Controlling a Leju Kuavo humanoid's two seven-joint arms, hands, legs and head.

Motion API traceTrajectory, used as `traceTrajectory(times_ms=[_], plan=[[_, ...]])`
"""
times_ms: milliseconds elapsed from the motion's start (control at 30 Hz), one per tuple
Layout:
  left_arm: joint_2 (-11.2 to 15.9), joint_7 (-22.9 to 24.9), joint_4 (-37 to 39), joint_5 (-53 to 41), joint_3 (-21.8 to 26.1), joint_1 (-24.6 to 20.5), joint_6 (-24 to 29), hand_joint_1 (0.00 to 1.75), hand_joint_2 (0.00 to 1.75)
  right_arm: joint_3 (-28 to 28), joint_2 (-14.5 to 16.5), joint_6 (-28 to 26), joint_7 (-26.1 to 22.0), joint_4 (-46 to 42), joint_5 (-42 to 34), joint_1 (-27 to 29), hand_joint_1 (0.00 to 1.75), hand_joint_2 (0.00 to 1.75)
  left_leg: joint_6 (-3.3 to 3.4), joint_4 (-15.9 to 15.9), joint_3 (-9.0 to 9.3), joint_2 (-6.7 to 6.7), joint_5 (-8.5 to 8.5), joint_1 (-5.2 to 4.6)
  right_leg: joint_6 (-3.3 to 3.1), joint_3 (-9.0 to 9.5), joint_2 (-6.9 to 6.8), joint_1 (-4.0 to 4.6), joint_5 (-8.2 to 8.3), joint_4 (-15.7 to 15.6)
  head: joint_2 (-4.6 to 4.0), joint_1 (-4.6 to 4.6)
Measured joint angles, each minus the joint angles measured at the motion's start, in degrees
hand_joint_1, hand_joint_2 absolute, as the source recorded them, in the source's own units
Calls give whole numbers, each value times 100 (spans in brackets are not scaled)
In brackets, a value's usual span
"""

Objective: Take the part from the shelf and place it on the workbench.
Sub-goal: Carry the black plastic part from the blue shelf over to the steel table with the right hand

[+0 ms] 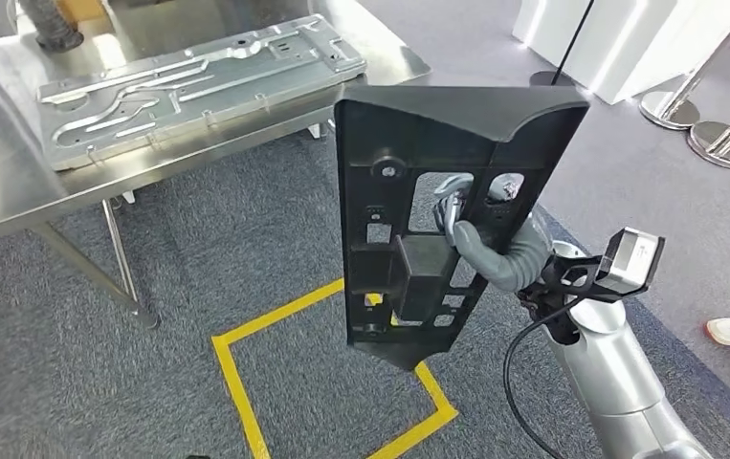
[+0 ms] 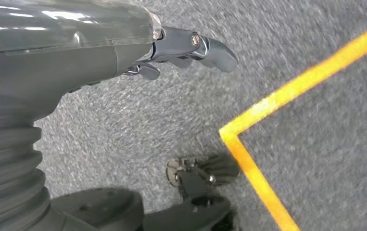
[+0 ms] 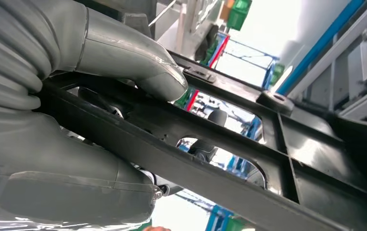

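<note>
Head view: the right hand grips a black plastic part, fingers hooked through an opening in its ribbed face, holding it upright above the grey carpet. At 10 o'clock from the part stands a steel bench carrying a stamped metal panel. Yellow floor tape lies below the part; stanchion bases stand at 2 o'clock.

Left wrist view: the left hand hangs over the carpet, fingers extended, holding nothing; the tape corner lies nearby.

Right wrist view: the thumb and fingers clamp a rib of the part.
</note>
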Motion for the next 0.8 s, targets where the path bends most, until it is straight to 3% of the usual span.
traceTrajectory(times_ms=[67,100,133,167,200,267,333,400,467,533,600,633,667,733,800], plan=[[-1,24,0,-25,-1,-14,1,0,175,-13,15,-74,119,-3,-77,13,175,175,22,3,-11,-126,12,-3,14,-384,210,-2,-327,781,0,1],[-1,42,0,-45,-1,-7,2,0,175,-28,22,-140,226,4,-174,25,175,175,24,11,-15,-199,14,-7,20,-528,236,-1,-372,1043,0,1],[0,60,0,-69,-1,9,5,0,175,-63,29,-202,334,14,-318,33,175,175,24,24,-18,-272,14,-10,20,-577,246,-1,-305,1100,0,1],[1,71,0,-90,-1,29,10,0,175,-121,37,-243,412,25,-483,36,175,175,21,40,-19,-349,12,-11,13,-513,262,-2,-133,917,0,1],[1,75,0,-103,-1,47,14,0,175,-202,40,-255,455,34,-642,29,175,175,13,60,-20,-422,6,-10,0,-354,307,-5,98,545,0,1],[2,83,0,-124,-4,66,20,0,175,-376,46,-227,471,40,-845,0,175,175,-27,104,-46,-552,-6,-18,-41,-31,529,-15,388,-195,0,0],[3,101,0,-140,-9,72,22,0,175,-486,51,-191,481,41,-900,-13,175,175,-90,117,-94,-647,1,-11,-83,70,651,-6,424,-462,0,1],[10,123,0,-158,-13,85,26,0,175,-527,53,-178,495,40,-901,-9,175,175,-156,109,-131,-704,14,3,-140,73,543,-10,453,-497,0,1],[19,146,0,-168,-14,90,32,0,175,-544,53,-188,501,36,-874,-3,175,175,-213,312,-232,-492,-125,-16,-209,99,412,-37,479,-549,0,-1],[21,185,0,-167,-15,70,35,0,175,-558,53,-197,502,34,-833,6,175,175,-256,942,-517,-161,-475,-17,-246,115,289,-36,483,-573,0,-2],[21,219,0,-160,-14,56,31,0,175,-568,53,-203,502,38,-800,10,175,175,-283,1620,-827,-35,-744,9,-252,111,185,-25,479,-569,0,-2],[21,225,0,-149,-14,57,22,0,175,-568,58,-207,502,40,-787,12,175,175,-287,1721,-864,-17,-737,16,-250,111,143,-23,477,-568,0,-2],[22,231,0,-137,-13,59,8,0,175,-567,65,-214,501,42,-773,14,175,175,-283,1588,-780,-9,-622,20,-245,115,105,-23,473,-567,0,-2],[30,246,0,-114,-13,55,-33,0,175,-566,78,-230,497,42,-748,11,175,175,-246,811,-354,13,-263,16,-224,138,52,-23,458,-567,0,-2],[38,262,0,-108,-13,38,-84,0,175,-567,79,-244,494,42,-725,-2,175,175,-183,173,-15,53,-109,-20,-173,147,24,-5,442,-570,0,-2]])
